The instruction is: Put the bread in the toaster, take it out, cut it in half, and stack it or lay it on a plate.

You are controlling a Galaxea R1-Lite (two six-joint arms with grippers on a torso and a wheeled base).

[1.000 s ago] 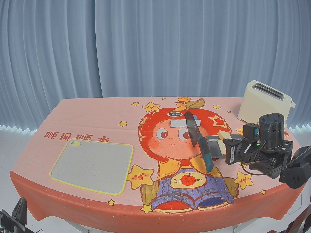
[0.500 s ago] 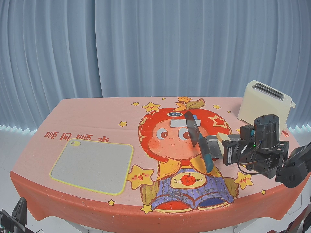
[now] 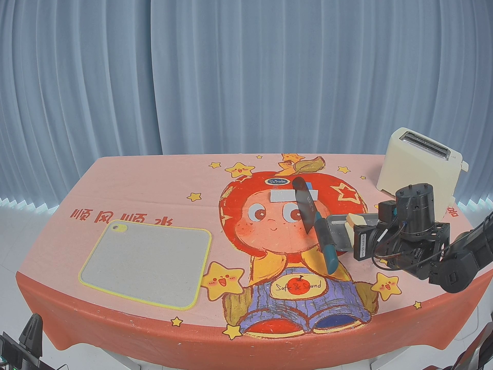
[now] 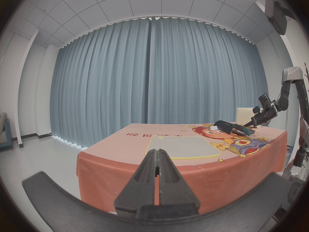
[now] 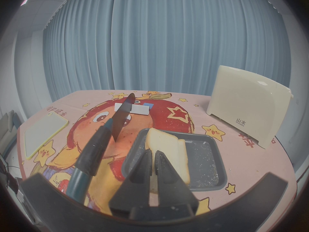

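Compared with 1 second ago, the right arm's wrist has sunk and its forearm lies flatter over the table's right edge, while the bread (image 3: pixel 356 218) has dropped only slightly and everything else has stayed put. The right gripper (image 5: pixel 154 156) reaches level toward the table's middle, its 2 fingers (image 5: pixel 146 165) drawn in to a thin slit and pinching the bread slice by its near edge. The slice stands upright, leaning a little, over the near end of the gray tray (image 5: pixel 206 174). The knife (image 5: pixel 96 149) lies just beside the tray on the robot's left, blade pointing away and tilted up. The toaster (image 3: pixel 418 165) stands behind the tray at the far right, apart from it. The cutting board (image 3: pixel 146 263) lies well apart at the near left. The left gripper (image 4: pixel 156 165) hangs off the table's left side, aimed at it, fingers pressed together on nothing.
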